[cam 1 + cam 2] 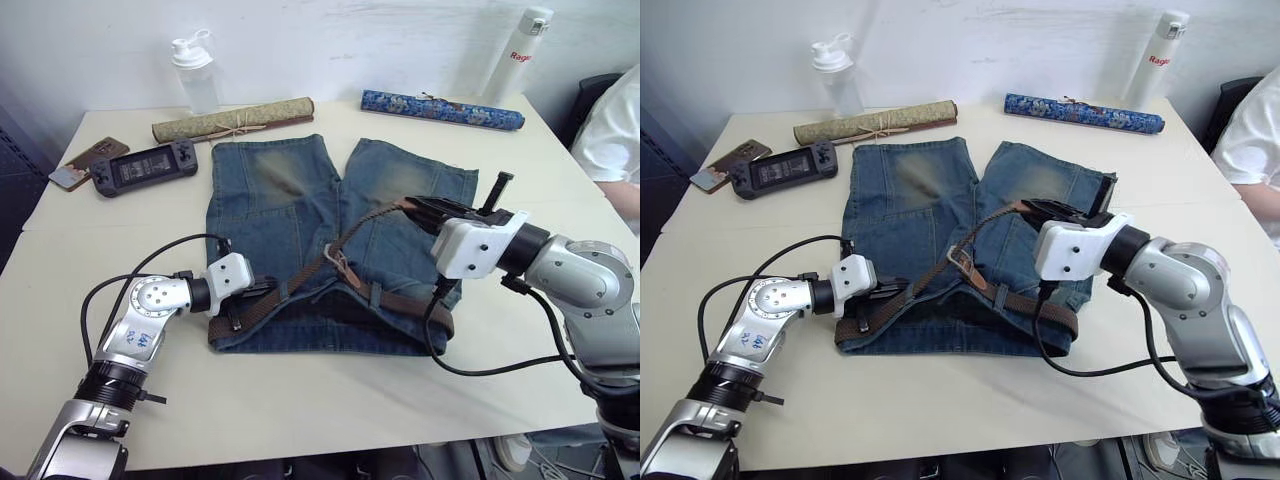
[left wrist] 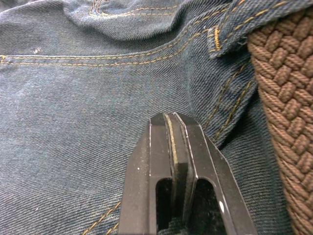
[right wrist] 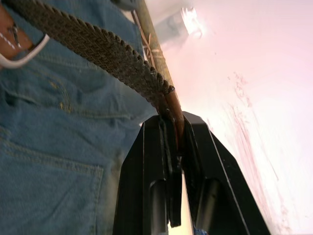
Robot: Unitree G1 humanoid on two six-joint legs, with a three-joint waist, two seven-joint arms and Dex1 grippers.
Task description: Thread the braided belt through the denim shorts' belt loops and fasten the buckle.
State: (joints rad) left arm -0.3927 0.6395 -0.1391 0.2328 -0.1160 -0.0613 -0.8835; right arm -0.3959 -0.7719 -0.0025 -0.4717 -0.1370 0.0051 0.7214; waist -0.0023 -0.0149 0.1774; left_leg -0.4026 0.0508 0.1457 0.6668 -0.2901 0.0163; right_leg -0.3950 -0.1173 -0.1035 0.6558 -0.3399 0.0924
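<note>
The denim shorts (image 1: pixel 280 200) lie flat mid-table, waistband toward me. The braided belt (image 1: pixel 365 225) runs along the waistband, under a belt loop (image 1: pixel 375 295). Past the silver buckle (image 1: pixel 335 260) its free end rises off the right leg. My right gripper (image 1: pixel 408 204) is shut on the belt's tan leather tip (image 3: pixel 173 110), holding it above the right leg. My left gripper (image 1: pixel 262 290) sits at the waistband's left end, shut, with denim under its fingers (image 2: pixel 156 147), just beside the braid (image 2: pixel 283 98).
Along the far side stand a clear bottle (image 1: pixel 195 75), a rolled greenish tube (image 1: pixel 232 120), a blue patterned tube (image 1: pixel 440 108) and a white bottle (image 1: pixel 520 50). A game console (image 1: pixel 140 168) and phone (image 1: pixel 85 160) lie far left. A person (image 1: pixel 615 130) sits at the right edge.
</note>
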